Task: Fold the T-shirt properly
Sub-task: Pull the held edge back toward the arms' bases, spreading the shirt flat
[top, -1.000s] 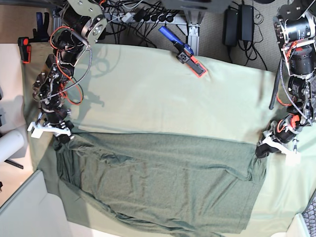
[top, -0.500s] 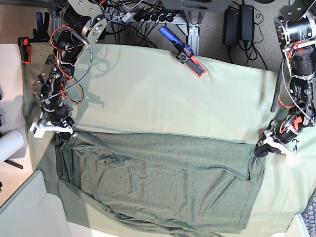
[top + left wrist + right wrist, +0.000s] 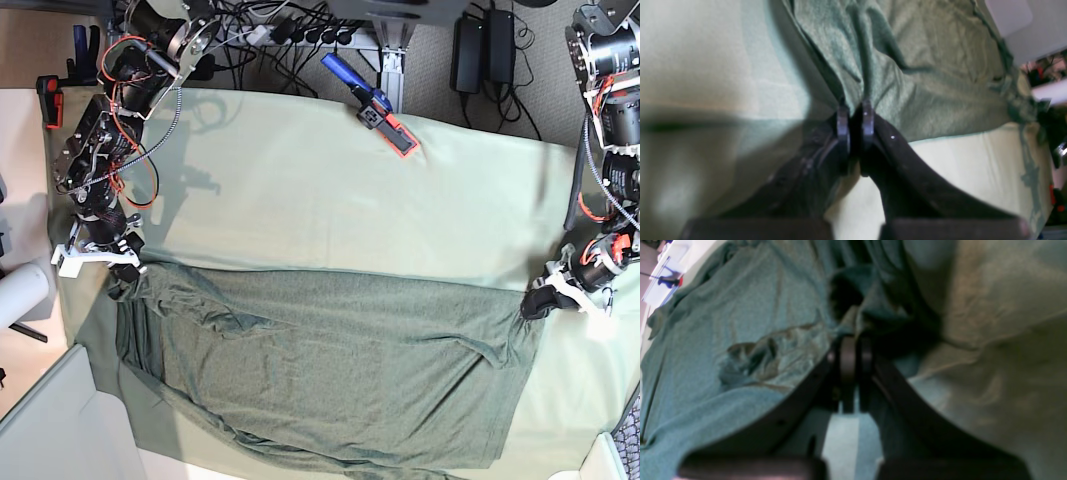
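The dark grey-green T-shirt (image 3: 330,360) lies spread across the near half of the table, wrinkled along its left side. My right gripper (image 3: 122,278) is shut on the shirt's far left corner; in the right wrist view the jaws (image 3: 851,343) pinch bunched fabric (image 3: 740,323). My left gripper (image 3: 537,303) is shut on the shirt's far right corner; in the left wrist view the jaws (image 3: 855,111) clamp the shirt's edge (image 3: 907,66). The fabric between both grippers is pulled fairly straight.
The pale mint table cloth (image 3: 320,190) covers the table behind the shirt. A blue and orange clamp (image 3: 378,110) lies at the far edge. A white roll (image 3: 20,295) and a pale panel (image 3: 50,420) stand off the left side. Cables hang behind.
Both grippers have moved up a little with the shirt's corners. The shirt's far edge is drawn tauter.
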You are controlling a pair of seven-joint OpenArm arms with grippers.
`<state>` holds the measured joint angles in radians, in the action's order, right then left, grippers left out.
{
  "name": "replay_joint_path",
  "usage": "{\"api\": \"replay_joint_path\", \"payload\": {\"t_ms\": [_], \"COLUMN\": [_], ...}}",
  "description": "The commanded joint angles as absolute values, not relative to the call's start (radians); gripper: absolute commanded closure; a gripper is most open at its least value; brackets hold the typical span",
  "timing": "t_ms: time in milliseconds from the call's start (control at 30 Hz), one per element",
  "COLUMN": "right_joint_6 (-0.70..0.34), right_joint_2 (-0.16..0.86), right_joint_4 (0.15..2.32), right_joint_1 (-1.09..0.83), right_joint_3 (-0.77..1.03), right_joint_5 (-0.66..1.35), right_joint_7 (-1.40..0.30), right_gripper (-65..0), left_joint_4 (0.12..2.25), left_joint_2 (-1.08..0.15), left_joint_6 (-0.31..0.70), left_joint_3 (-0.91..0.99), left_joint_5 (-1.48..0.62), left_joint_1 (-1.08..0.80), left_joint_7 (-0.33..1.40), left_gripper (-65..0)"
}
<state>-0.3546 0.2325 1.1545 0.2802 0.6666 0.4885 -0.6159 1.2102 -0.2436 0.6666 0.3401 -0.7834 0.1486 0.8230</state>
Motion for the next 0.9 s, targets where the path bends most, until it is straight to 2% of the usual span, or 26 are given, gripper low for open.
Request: {"api": "replay_joint_path", "payload": {"t_ms": [0,200,600,867], "right_joint_6": [-0.363,-0.363,-0.363,-0.363], "right_joint_2": [0.249,0.249,0.249,0.249], "right_joint_4": [1.18,1.196,1.406,1.464], "right_joint_1": [0.301,0.285,0.108,0.035], "right_joint_3": [0.668,0.668,0.67,0.708], "right_joint_5": [0.505,0.506,0.562,0.594], "right_joint_7": [-0.604,-0.633,-0.699,-0.736], "right_gripper": [0.0,0.0,0.0,0.0], "left_joint_4": [1.24,1.257,1.266,1.468], "left_joint_2": [-0.263,-0.298,-0.322,-0.322], "left_joint_6": [0.698,0.698,0.698,0.698], "left_joint_3": [0.342,0.343,0.343,0.35], "left_joint_5": [-0.794,-0.797,-0.846,-0.848], "left_joint_1": [0.155,0.124,0.097,-0.049], "left_joint_7": [0.82,0.82,0.859,0.862], "left_gripper": [0.0,0.0,0.0,0.0]}}
